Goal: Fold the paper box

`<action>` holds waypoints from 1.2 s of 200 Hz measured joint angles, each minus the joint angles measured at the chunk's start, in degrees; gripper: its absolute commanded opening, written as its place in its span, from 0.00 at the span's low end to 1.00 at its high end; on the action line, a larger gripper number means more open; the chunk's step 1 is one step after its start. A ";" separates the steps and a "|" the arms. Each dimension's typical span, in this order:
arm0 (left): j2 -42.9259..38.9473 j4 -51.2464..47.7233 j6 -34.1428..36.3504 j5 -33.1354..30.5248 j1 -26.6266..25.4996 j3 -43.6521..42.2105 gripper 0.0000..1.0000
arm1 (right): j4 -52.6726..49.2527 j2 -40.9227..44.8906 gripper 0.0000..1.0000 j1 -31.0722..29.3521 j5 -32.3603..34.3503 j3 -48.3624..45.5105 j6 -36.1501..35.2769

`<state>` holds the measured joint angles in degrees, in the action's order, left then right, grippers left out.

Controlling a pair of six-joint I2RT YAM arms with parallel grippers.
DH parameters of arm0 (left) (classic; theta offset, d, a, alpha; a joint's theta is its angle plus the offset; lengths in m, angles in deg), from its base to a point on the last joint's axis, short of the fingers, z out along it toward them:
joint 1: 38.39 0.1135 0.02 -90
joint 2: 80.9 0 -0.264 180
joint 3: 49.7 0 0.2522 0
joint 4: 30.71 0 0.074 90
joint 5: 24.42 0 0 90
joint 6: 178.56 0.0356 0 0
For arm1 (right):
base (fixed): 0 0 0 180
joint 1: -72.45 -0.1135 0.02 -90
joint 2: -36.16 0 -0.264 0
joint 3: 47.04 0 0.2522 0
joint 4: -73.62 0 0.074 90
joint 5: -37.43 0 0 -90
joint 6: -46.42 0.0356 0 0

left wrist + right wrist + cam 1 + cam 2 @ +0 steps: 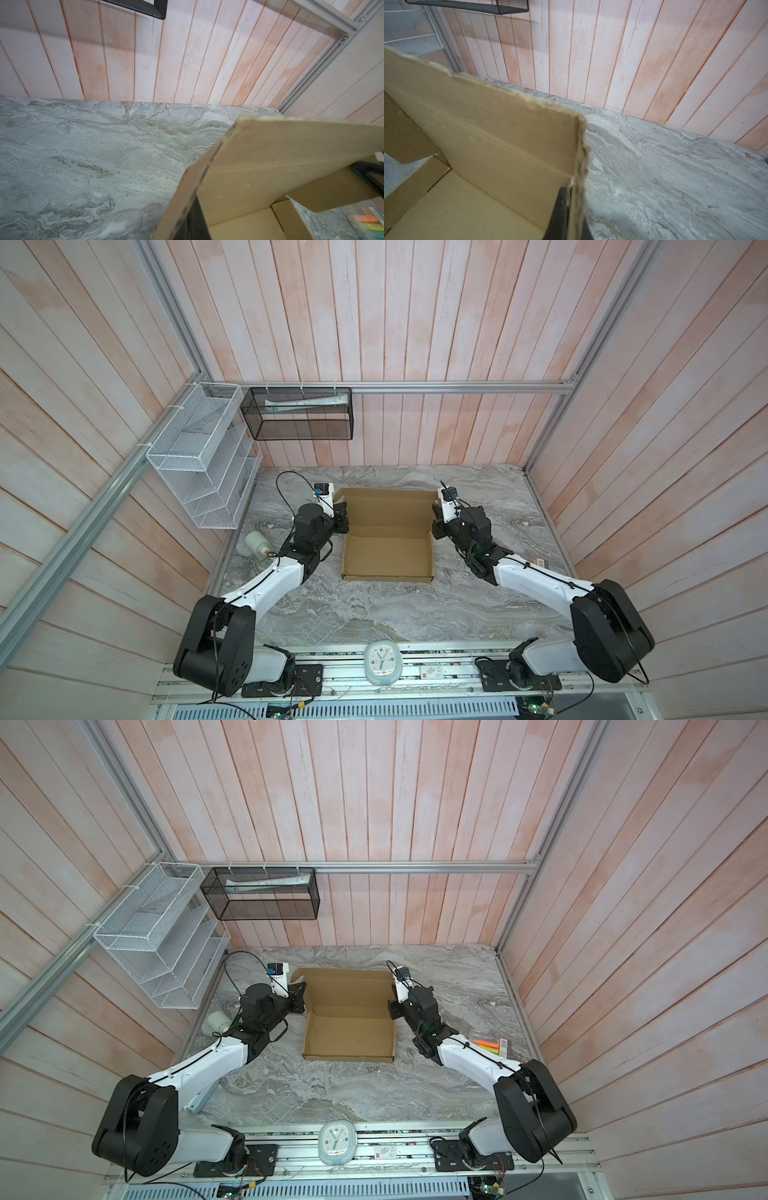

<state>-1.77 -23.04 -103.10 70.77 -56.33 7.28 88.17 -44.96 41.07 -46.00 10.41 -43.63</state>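
The paper box is plain brown cardboard standing mid-table in both top views. Its shallow tray is formed and its lid panel leans up at the far side. My left gripper is at the lid's left edge. In the left wrist view that gripper is shut on the side flap of the paper box, with a dark finger against the board. My right gripper is at the lid's right edge. In the right wrist view it is shut on the flap of the paper box.
A white bottle lies left of my left arm. A pack of highlighters lies at the right, behind my right arm. A clock sits on the front rail. A white wire rack and a black mesh basket hang on the walls.
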 measured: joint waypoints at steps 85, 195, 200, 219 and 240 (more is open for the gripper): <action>-0.07 3.52 0.13 -0.31 0.39 -2.67 0.00 | 5.14 -0.20 0.02 -0.02 -2.12 -3.26 0.48; -1.42 6.64 0.20 -1.46 0.68 -5.77 0.00 | 7.56 3.13 0.02 -2.60 -2.38 -7.10 -1.07; -1.66 6.75 0.20 -1.57 0.68 -5.99 0.00 | 7.63 3.21 0.02 -2.73 -2.38 -7.17 -1.14; -2.84 7.39 0.22 -2.10 0.68 -7.08 0.00 | 7.82 3.58 0.02 -3.19 -2.36 -7.23 -1.49; -4.33 8.26 0.50 -2.69 0.68 -8.28 0.00 | 8.17 3.78 0.01 -3.80 -2.12 -7.23 -1.73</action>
<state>-6.10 -14.77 -102.60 68.08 -55.65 -1.00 96.34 -41.18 37.27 -48.12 3.17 -45.36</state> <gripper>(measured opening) 0.056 0.043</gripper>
